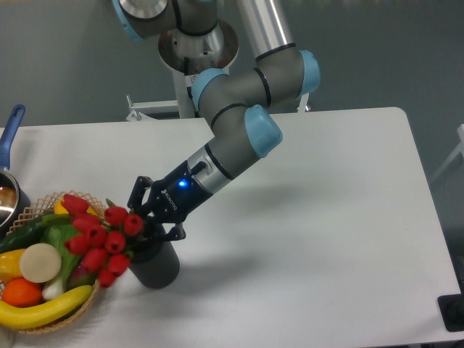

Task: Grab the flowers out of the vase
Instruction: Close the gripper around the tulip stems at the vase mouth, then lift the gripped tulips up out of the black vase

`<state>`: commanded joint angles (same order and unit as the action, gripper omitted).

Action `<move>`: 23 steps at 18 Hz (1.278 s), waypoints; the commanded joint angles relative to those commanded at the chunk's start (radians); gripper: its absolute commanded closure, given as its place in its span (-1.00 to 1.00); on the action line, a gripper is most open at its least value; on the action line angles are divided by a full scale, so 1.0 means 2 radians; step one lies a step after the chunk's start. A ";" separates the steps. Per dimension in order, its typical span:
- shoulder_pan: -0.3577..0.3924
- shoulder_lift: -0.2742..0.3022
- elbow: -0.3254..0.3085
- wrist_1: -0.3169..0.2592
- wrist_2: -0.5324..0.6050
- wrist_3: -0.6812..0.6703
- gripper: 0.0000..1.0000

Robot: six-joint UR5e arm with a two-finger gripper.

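Observation:
The flowers, a bunch of red tulip buds with green leaves, stand in the dark grey vase at the table's front left and lean left over the basket. My gripper reaches down from the upper right to the stems just above the vase's mouth. Its black fingers straddle the base of the bunch. The fingertips merge with the dark vase and the buds, so I cannot tell whether they press on the stems. The vase's top hole is hidden.
A wicker basket with a banana, an orange, green vegetables and a white round slice sits left of the vase, touching the buds. A pot with a blue handle is at the far left edge.

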<state>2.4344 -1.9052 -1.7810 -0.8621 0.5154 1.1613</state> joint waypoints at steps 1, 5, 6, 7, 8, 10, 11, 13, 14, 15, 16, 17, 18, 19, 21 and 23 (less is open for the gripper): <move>0.002 0.002 0.002 0.000 0.000 -0.009 0.94; 0.009 0.014 0.006 0.001 -0.005 -0.059 0.94; 0.011 0.018 0.006 0.000 -0.006 -0.068 0.94; 0.015 0.027 0.006 0.000 -0.008 -0.075 0.94; 0.016 0.031 0.006 0.001 -0.008 -0.086 0.94; 0.018 0.038 0.009 0.001 -0.009 -0.111 0.94; 0.021 0.041 0.009 0.001 -0.009 -0.114 0.94; 0.024 0.041 0.014 0.001 -0.014 -0.119 0.94; 0.024 0.044 0.018 0.001 -0.021 -0.129 0.94; 0.025 0.045 0.023 0.001 -0.028 -0.140 0.94; 0.025 0.048 0.028 0.001 -0.033 -0.150 0.94; 0.025 0.049 0.031 0.001 -0.038 -0.159 0.94; 0.027 0.053 0.035 0.001 -0.044 -0.171 0.94; 0.029 0.059 0.038 0.001 -0.054 -0.186 0.94; 0.044 0.063 0.038 0.001 -0.065 -0.191 0.94; 0.058 0.064 0.049 0.000 -0.079 -0.196 0.94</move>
<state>2.5509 -1.7779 -1.6829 -0.8621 0.3576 0.7701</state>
